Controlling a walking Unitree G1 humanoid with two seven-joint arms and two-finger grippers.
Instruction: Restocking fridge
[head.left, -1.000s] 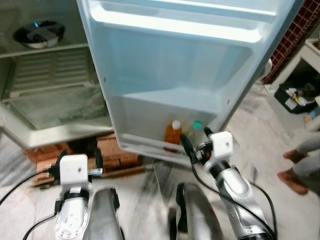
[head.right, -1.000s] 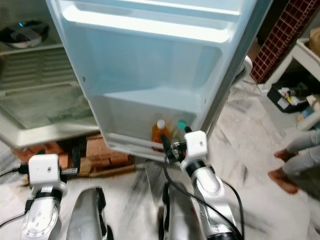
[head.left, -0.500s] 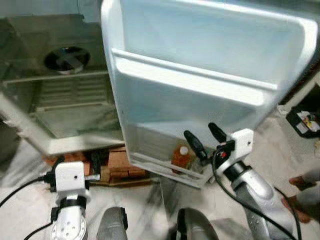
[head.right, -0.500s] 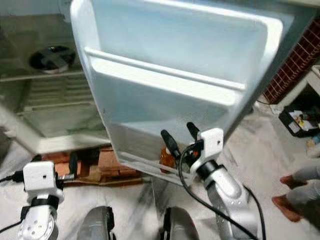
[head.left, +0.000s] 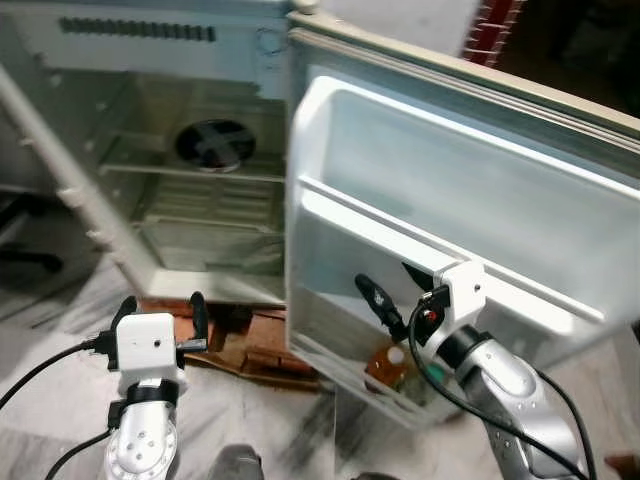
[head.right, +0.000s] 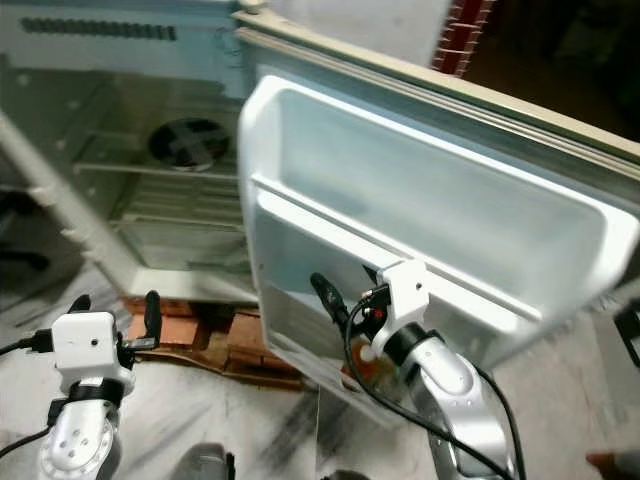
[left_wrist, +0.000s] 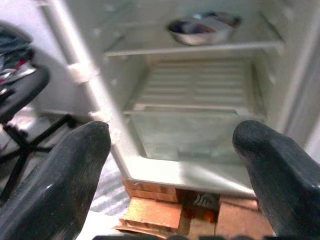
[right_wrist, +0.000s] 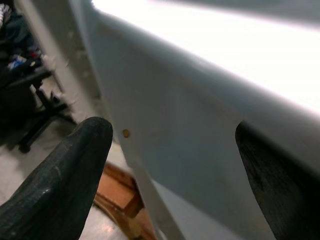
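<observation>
The fridge stands open, its white door (head.left: 480, 210) swung out toward me. An orange bottle with a white cap (head.left: 385, 368) stands in the door's bottom shelf (head.left: 335, 360). My right gripper (head.left: 392, 292) is open and empty, its fingers held close to the door's inner wall just above that bottle. The right wrist view looks past its fingertips (right_wrist: 60, 185) at the door's pale wall. My left gripper (head.left: 160, 310) is open and empty, low at the left, pointing into the fridge body (left_wrist: 195, 120). A steel bowl (head.left: 213, 145) sits on an inner shelf.
The fridge rests on bricks and wood blocks (head.left: 265, 350). A black office chair (left_wrist: 20, 95) stands to the left of the fridge. The floor is pale marble (head.left: 50, 340). A dark red tiled wall (head.left: 490, 15) is behind the door.
The whole view has swung up and left, showing more of the fridge interior. My right gripper now stands above the orange bottle rather than level with the bottles. The teal-capped bottle is still partly in view.
</observation>
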